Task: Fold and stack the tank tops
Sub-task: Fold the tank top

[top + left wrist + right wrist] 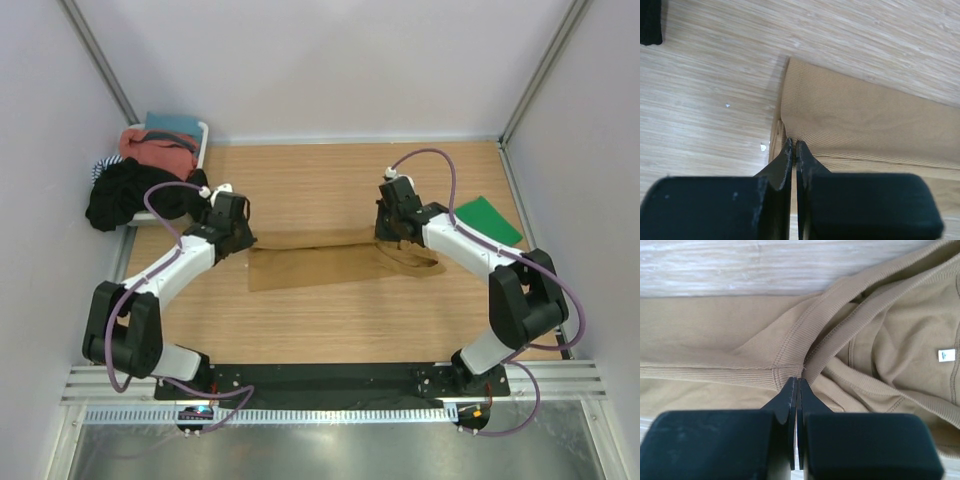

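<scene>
Left gripper (794,150) is pinched shut on the hem corner of the tan tank top (315,262); right gripper (795,385) is clamped likewise on the ribbed armhole seam. This soft, fine-ribbed garment lies as a narrow strip across the wooden table (330,190), long axis running arm to arm (each holds its nearer end). Beyond the right arm, the green tank top (487,220) lies folded flat.

A wooden bench (330,175) fills the enclosure between white walls (320,60) and slanted aluminium posts (98,58). At its far left corner sits a white basket (204,140) holding a coral garment (155,148), a teal cloth (172,122) and striped fabric (100,168); a black garment (125,198) spills over its near rim onto the bench. A black base plate (330,378) lies along the near edge, with a grey metal sheet (330,452) in front of it
</scene>
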Available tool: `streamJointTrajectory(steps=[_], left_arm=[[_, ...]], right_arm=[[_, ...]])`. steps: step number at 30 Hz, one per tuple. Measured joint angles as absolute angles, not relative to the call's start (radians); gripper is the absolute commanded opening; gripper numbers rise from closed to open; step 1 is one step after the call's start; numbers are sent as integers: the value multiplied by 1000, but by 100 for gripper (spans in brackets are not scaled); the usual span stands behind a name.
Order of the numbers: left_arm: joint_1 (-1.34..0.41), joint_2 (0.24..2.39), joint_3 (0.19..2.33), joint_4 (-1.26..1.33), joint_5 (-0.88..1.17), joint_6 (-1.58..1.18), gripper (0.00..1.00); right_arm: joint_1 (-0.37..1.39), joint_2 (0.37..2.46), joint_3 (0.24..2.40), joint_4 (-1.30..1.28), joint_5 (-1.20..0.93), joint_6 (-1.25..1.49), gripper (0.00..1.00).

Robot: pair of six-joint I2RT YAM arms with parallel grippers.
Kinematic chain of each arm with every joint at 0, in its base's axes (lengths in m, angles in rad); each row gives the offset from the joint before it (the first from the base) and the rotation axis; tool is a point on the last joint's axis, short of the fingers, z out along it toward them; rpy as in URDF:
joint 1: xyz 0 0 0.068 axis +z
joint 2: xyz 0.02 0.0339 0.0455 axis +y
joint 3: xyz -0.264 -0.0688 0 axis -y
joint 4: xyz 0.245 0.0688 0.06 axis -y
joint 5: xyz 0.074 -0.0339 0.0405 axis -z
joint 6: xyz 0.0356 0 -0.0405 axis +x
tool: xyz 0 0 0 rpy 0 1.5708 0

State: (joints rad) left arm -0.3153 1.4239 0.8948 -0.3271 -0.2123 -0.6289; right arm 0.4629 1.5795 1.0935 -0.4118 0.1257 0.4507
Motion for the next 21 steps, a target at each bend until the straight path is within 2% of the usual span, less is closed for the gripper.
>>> streamJointTrajectory(steps=[11,18,21], left_arm=[[-363,1386,828,-337,-237,-655,0],[-374,1411,757,-342,-259,-701,0],[-375,1449,739,-343,-262,-709,0]], right_arm=[[492,1542,1021,-418,149,474,1],[504,1534,902,-384,166,517,1],[505,1545,859,-365,166,537,4]])
